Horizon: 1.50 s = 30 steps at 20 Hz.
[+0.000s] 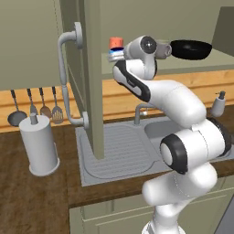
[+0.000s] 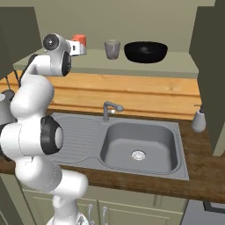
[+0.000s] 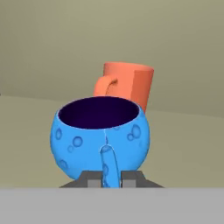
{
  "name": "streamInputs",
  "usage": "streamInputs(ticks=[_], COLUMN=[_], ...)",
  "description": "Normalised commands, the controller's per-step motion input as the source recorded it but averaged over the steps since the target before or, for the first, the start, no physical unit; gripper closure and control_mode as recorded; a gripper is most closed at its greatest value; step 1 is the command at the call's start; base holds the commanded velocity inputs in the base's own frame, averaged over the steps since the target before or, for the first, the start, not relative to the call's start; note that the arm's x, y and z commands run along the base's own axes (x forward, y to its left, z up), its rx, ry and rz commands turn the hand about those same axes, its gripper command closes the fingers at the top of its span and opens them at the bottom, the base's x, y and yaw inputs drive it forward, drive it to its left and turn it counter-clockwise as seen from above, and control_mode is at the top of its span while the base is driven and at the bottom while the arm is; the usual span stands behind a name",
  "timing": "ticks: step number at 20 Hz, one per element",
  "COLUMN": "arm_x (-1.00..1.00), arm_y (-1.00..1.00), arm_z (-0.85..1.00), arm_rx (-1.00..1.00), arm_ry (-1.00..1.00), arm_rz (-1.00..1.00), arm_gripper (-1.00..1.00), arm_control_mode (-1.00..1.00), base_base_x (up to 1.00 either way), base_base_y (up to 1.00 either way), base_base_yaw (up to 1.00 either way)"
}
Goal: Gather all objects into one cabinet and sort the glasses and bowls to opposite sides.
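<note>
In the hand view my gripper [image 3: 106, 179] is shut on a thin handle-like tab at the near side of the small blue bowl [image 3: 100, 135], which is speckled, dark inside and upright. The orange-red cup [image 3: 127, 83] stands just behind it on the cabinet shelf [image 3: 188, 144]. From the left base view the gripper [image 1: 114, 55] is at the shelf's left end, with the blue bowl [image 1: 117, 50] under the orange-red cup [image 1: 116, 42]. The grey mug [image 2: 112, 49] and the wide black dish [image 2: 146, 51] stand further right on the shelf [image 2: 184, 63]. Whether the bowl rests on the shelf I cannot tell.
The open cabinet door [image 1: 91, 68] with its long grey handle [image 1: 64, 77] hangs left of the arm. Below are the sink [image 2: 138, 145], faucet [image 2: 107, 110] and soap dispenser [image 2: 198, 119]. A paper towel roll [image 1: 39, 144] and hanging utensils [image 1: 36, 109] are at the left.
</note>
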Motion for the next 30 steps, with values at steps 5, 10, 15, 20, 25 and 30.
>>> streamInputs(ticks=[5,10,15,20,25,30], arm_x=[-0.15,-0.43,-0.22,0.01,-0.17,-0.51], arm_y=[0.02,0.00,-0.13,-0.25,-0.39,-0.41], arm_z=[0.02,0.13,0.05,0.17,0.44,0.38], arm_rx=[0.09,0.13,0.04,0.00,0.00,0.00], arm_ry=[0.00,0.01,0.00,0.00,0.00,0.00], arm_rz=[-0.01,-0.08,-0.28,-0.17,-0.05,0.00], arm_gripper=[-1.00,-1.00,-1.00,-1.00,-1.00,-1.00], arm_control_mode=[-1.00,-1.00,-1.00,-1.00,-1.00,-1.00], base_base_x=[0.00,0.00,0.00,0.00,0.00,0.00], base_base_y=[0.00,0.00,0.00,0.00,0.00,0.00], base_base_yaw=[0.00,0.00,0.00,0.00,0.00,0.00])
